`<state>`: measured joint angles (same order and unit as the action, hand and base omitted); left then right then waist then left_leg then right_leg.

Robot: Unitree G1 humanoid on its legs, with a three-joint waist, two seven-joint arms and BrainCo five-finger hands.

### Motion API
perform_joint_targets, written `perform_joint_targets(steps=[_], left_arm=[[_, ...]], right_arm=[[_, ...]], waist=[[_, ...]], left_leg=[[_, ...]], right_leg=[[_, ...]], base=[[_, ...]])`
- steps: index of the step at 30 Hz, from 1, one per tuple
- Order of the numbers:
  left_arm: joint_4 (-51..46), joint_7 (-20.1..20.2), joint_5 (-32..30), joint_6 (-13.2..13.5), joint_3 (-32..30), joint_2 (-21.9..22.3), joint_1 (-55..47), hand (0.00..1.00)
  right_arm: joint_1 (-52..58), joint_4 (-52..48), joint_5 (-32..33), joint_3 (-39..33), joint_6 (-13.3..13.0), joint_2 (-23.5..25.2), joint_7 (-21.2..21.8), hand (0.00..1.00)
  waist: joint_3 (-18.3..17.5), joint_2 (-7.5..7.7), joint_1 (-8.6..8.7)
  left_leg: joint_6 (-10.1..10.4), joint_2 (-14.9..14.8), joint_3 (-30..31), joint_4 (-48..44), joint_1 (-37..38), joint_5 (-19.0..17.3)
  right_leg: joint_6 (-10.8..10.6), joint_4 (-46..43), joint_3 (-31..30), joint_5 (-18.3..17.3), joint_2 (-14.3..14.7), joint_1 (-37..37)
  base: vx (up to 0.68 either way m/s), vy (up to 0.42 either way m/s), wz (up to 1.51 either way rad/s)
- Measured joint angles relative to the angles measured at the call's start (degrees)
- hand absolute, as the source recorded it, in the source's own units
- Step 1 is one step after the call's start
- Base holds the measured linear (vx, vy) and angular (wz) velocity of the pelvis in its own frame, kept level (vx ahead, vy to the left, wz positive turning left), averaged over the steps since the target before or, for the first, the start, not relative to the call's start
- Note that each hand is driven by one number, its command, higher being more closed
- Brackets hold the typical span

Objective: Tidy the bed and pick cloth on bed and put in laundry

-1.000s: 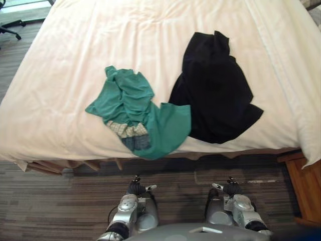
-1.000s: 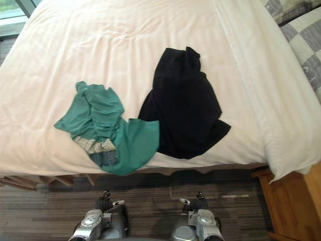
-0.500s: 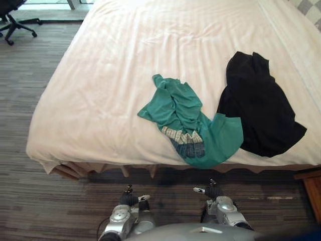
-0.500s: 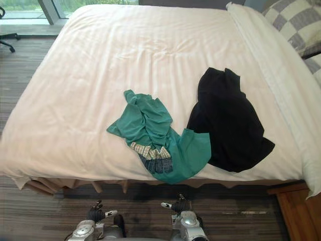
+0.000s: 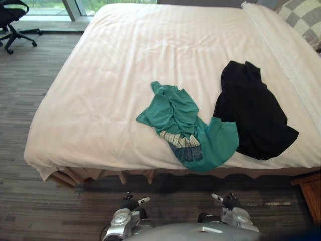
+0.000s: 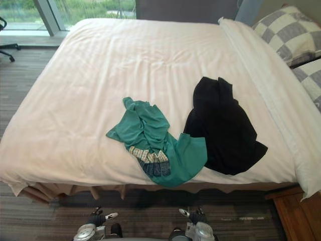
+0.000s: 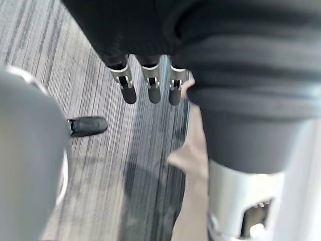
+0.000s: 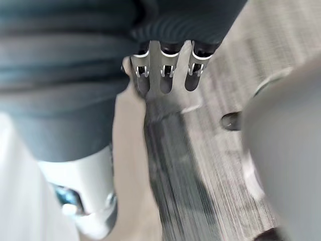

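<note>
The bed lies under a smooth white cover. A crumpled green cloth sits towards its near side, the near end reaching the mattress edge, with a checked and blue patch showing in the folds. Just to its right, and touching it, a black cloth is spread flat. Both hands hang low over the striped floor in front of the bed, well short of either cloth. The left hand is below the green cloth and the right hand is further right. In the wrist views the left fingers and the right fingers point down at a slant, apart and holding nothing. Checked pillows lie at the far right, and an office chair stands far left.
</note>
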<state>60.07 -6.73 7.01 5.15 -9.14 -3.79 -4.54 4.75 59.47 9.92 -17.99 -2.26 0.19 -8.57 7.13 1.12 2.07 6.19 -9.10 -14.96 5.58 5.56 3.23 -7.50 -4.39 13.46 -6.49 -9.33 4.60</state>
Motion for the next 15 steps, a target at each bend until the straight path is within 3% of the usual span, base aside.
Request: perform_joint_targets(steps=[4, 9, 15], left_arm=[[0.04, -0.51, 5.06, -0.85, -10.02, 1.03, -1.77, 0.00], [-5.61, -1.22, 10.08, -0.90, -25.98, -0.43, -4.81, 0.00], [-22.06, -3.30, 12.69, 1.26, -31.43, -6.77, -5.25, 0.00]], right_arm=[[4.04, -2.00, 7.54, -8.64, 0.00, -0.48, -1.49, 0.00], [10.05, -15.87, 15.33, -18.70, -1.81, -1.39, -4.41, 0.00], [10.30, -31.77, 15.61, -25.35, -4.75, -4.12, -8.22, 0.00]], waist=[[-0.75, -0.89, 0.02], [-2.13, -3.54, -0.17], [-4.49, -3.18, -1.59]], left_leg=[[0.02, -0.08, -0.26, 0.04, 0.22, -0.03], [0.27, -0.40, -1.79, 0.35, 0.55, -0.74], [0.84, -0.60, -2.43, 0.37, 0.44, -2.46]], right_leg=[[-0.23, 0.19, 0.00, 0.13, 0.01, 0.18], [-0.31, 0.43, 0.01, 0.07, 0.02, 0.89], [-0.11, 0.48, -0.02, -1.08, 0.10, 0.82]], base=[[0.00, 0.003, -0.02], [0.01, 0.001, -0.04], [0.05, 0.001, -0.01]])
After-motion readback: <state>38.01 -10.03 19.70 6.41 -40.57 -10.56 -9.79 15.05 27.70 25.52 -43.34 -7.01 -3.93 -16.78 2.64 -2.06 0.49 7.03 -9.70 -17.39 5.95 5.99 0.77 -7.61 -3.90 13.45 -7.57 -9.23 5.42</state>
